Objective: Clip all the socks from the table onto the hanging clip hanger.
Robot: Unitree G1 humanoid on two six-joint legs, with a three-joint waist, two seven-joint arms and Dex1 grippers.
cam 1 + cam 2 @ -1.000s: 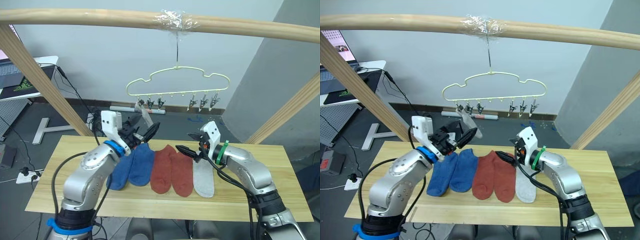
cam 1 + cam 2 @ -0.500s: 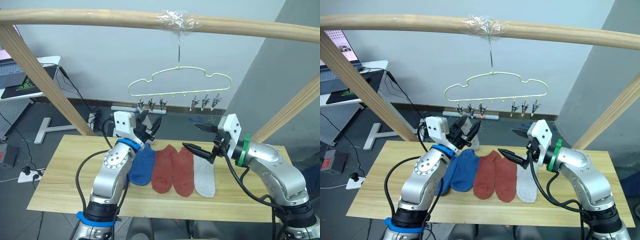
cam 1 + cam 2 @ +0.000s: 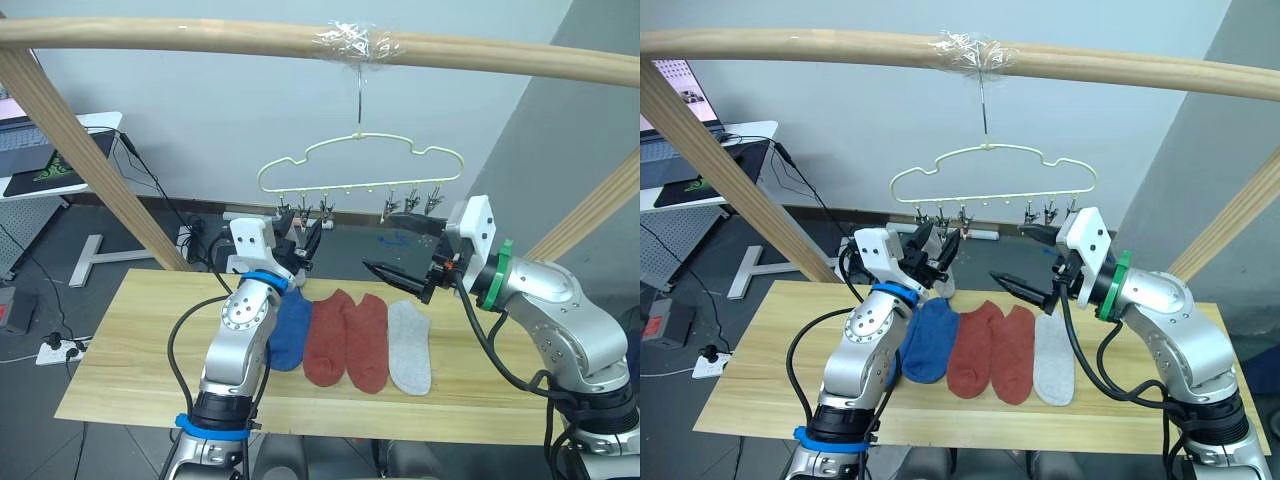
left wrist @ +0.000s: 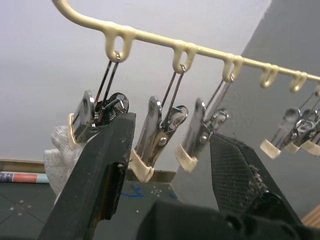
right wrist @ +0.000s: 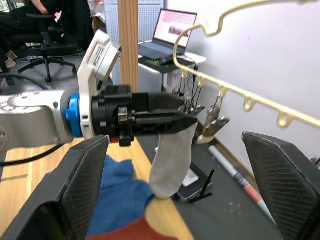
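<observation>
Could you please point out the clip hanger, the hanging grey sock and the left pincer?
Clip hanger (image 3: pixel 358 135), left eye view, top of its wire.
Grey sock (image 5: pixel 172 160), right wrist view, mid-fabric.
Left pincer (image 4: pixel 172 165), left wrist view, between fingertips.

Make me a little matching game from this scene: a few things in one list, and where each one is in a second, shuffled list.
Things:
1. grey sock
2. red socks
3. hanger
4. laptop

Places:
A. flat on the table
B. hooked on the wooden bar
C. hanging from a clip
D. on a desk in the background

Pairs: 1-C, 2-A, 3-B, 4-D
</observation>
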